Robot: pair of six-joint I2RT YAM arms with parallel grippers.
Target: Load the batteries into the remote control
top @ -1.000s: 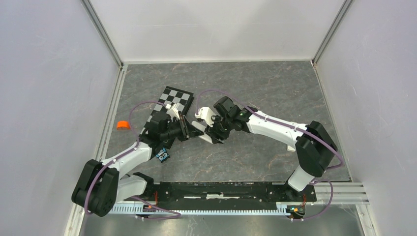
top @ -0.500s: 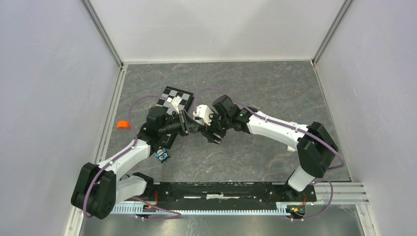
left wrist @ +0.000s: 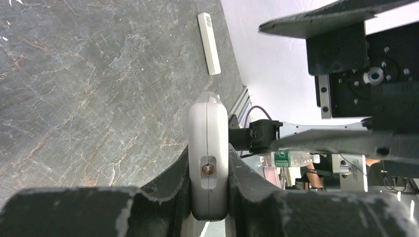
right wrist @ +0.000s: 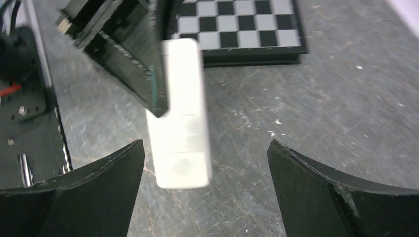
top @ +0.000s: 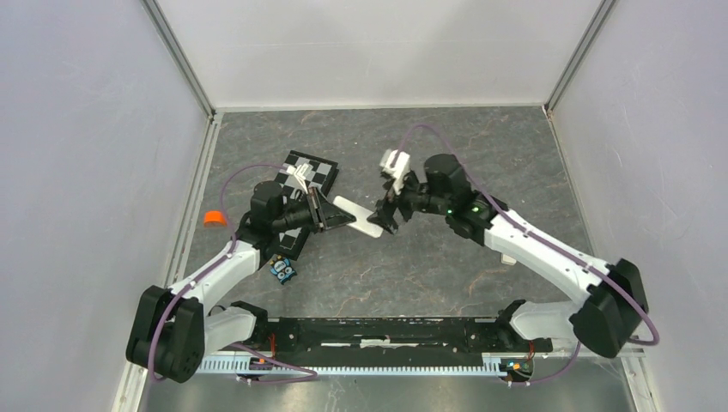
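Right fingers (right wrist: 341, 197) withdrew, spread wide; free end of remote control (right wrist: 180, 123) unobstructed.

Soft, even light is falling from overhead in the top view, leaving only faint shadows under my arms on the table (top: 481, 154). In my left wrist view the white wall (left wrist: 267, 64) is blowing out to glare, while my left fingers (left wrist: 74, 212) are sitting dark and soft. My right wrist view is smearing: the remote control (right wrist: 180, 128) is blurring at its edges, and my right fingers (right wrist: 341, 197) are looming black and unfocused.
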